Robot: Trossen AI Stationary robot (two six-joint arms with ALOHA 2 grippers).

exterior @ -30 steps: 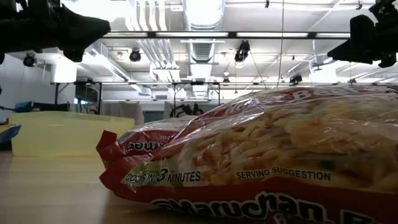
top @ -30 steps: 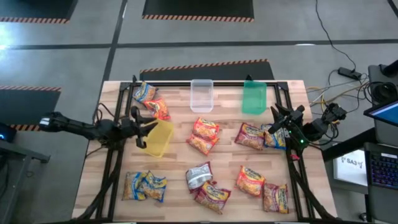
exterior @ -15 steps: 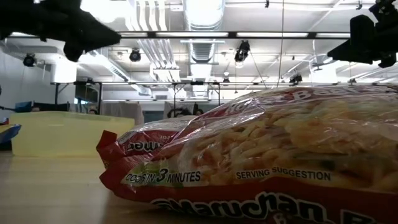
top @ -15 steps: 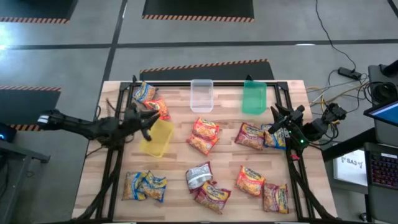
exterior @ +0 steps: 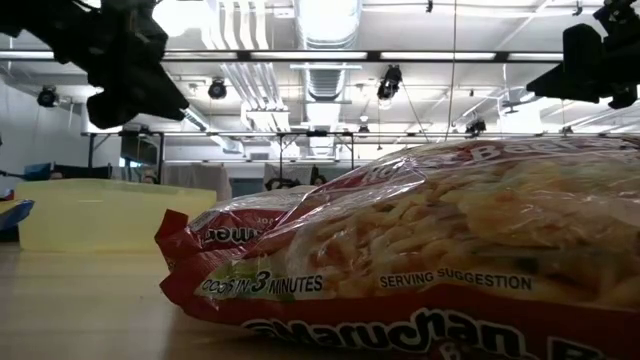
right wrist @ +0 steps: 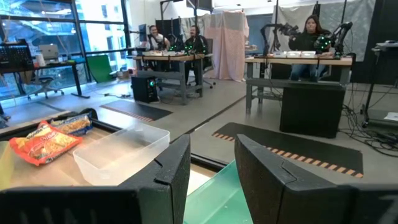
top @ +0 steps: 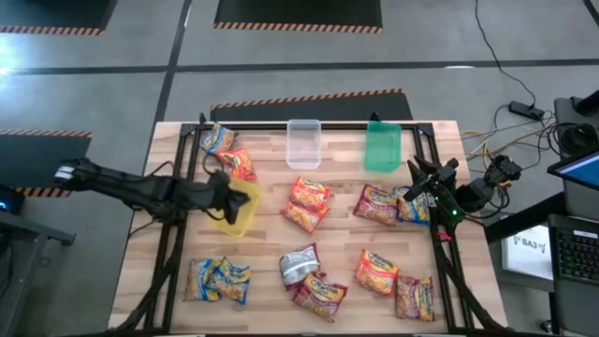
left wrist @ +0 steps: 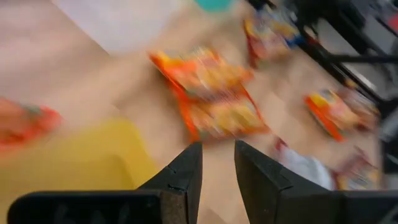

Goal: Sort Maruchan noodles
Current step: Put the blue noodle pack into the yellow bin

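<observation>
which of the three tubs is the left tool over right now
The yellow tub, left of the table's middle: the left tool is over its near edge. The clear tub and green tub sit apart along the far edge.

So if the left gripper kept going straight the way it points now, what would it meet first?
Probably the pair of orange-red noodle packets mid-table: the left gripper, empty and slightly parted over the yellow tub, aims at them. The wrist view is blurred, so depth is uncertain.

Front ramen packet (exterior: 450,240), low view: "Maruchan" along lower red edge, "3 MINUTES" and "SERVING SUGGESTION" on clear face. Packet behind (exterior: 235,225): lettering inverted, unreadable. Other views: no legible text
</observation>
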